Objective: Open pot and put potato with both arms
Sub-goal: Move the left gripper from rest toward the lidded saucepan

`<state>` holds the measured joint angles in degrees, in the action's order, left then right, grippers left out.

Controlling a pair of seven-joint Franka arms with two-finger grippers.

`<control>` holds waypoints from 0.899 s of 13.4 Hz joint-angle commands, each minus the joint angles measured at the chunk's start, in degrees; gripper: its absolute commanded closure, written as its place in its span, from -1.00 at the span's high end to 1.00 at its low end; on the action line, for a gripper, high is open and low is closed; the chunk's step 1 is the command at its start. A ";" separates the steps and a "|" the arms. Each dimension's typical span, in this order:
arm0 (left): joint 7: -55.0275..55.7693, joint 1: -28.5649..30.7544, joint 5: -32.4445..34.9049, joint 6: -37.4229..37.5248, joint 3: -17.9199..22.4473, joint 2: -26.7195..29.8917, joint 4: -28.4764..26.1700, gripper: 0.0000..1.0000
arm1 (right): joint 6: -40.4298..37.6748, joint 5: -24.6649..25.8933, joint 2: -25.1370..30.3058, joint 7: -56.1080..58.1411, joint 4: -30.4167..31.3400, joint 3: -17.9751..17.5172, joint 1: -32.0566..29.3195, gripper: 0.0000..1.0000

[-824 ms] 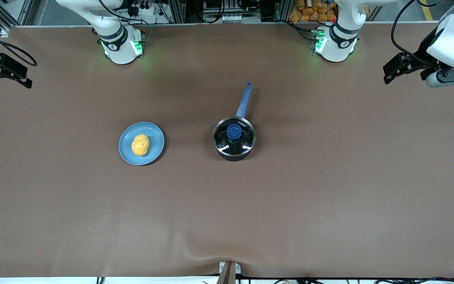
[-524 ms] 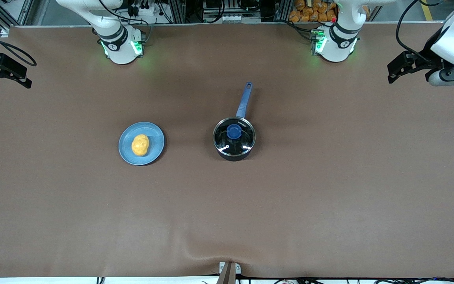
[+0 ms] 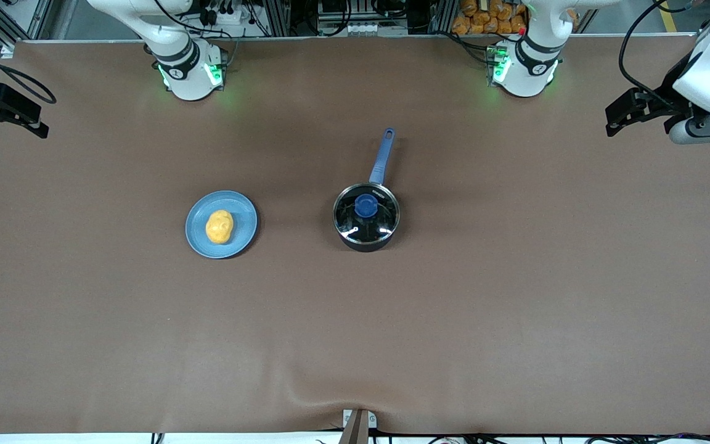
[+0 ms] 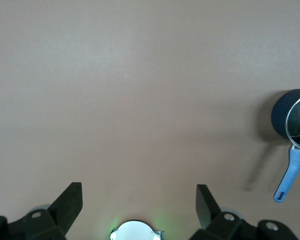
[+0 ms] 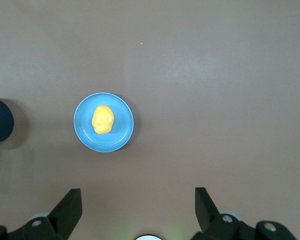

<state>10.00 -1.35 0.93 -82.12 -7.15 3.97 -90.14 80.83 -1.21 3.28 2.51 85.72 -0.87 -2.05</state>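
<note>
On the brown counter (image 3: 515,296) the potato (image 3: 219,226) lies on a blue plate (image 3: 241,209), beside the pot (image 3: 366,217), whose glass lid (image 3: 355,229) is on and whose blue handle (image 3: 382,155) points toward the arm bases. The plate sits toward the right arm's end. Farther up, the left claw (image 4: 138,199) and right claw (image 5: 138,201) hang high over opposite ends of the counter, both spread wide and empty.

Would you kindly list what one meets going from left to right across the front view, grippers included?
right gripper → plate with the potato on it → pot, lid on → left gripper
</note>
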 commanded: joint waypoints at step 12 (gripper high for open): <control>0.98 -1.02 -4.61 -2.06 -4.70 -6.15 1.46 1.00 | -0.41 0.24 0.23 -0.22 0.06 -0.54 -0.94 1.00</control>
<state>10.10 -1.89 -1.84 -82.37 -9.58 1.74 -90.21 80.83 -1.21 3.28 2.51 85.73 -0.82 -2.06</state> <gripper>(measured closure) 0.000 0.000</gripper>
